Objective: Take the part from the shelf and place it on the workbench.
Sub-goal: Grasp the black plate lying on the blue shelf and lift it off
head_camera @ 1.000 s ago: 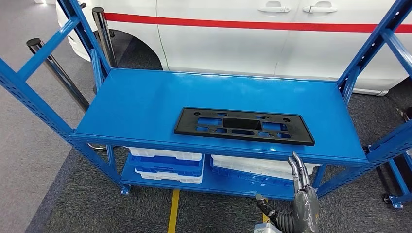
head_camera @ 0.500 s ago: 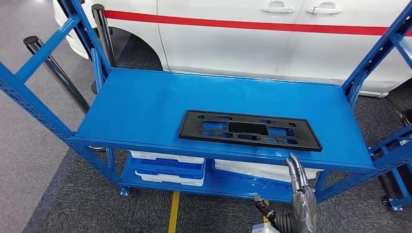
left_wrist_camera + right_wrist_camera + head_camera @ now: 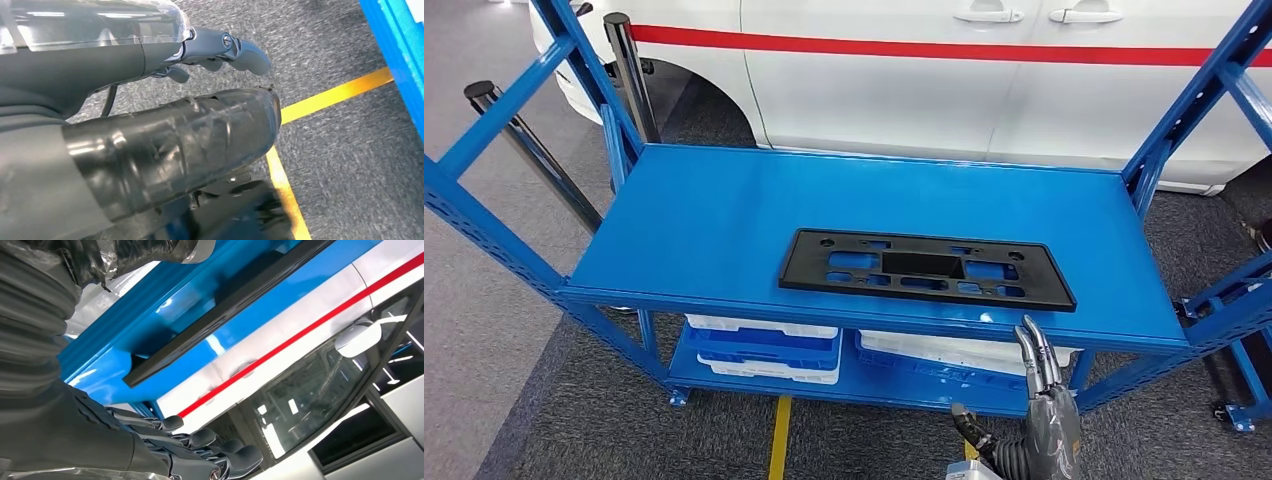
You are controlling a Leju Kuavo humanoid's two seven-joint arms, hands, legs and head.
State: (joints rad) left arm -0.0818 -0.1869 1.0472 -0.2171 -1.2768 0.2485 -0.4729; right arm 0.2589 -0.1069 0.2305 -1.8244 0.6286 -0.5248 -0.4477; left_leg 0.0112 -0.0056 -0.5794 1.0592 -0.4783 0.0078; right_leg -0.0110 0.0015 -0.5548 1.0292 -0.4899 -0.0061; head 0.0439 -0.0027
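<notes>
Right hand (image 3: 1042, 385): raised below the front edge of the shelf's top deck, fingers straight and close together, holding nothing, apart from the part.
Left hand (image 3: 220, 47): hanging over grey carpet, fingers loosely curled, nothing in them.
Car (image 3: 984, 90): white with a red stripe, behind the shelf.
Shelf (image 3: 714, 215): blue metal rack; the lower level holds white and blue trays (image 3: 764, 345).
Part (image 3: 927, 268): flat black plastic plate with cut-outs, lying on the top deck near its front edge.
Floor line (image 3: 780, 438): yellow, on the carpet.
</notes>
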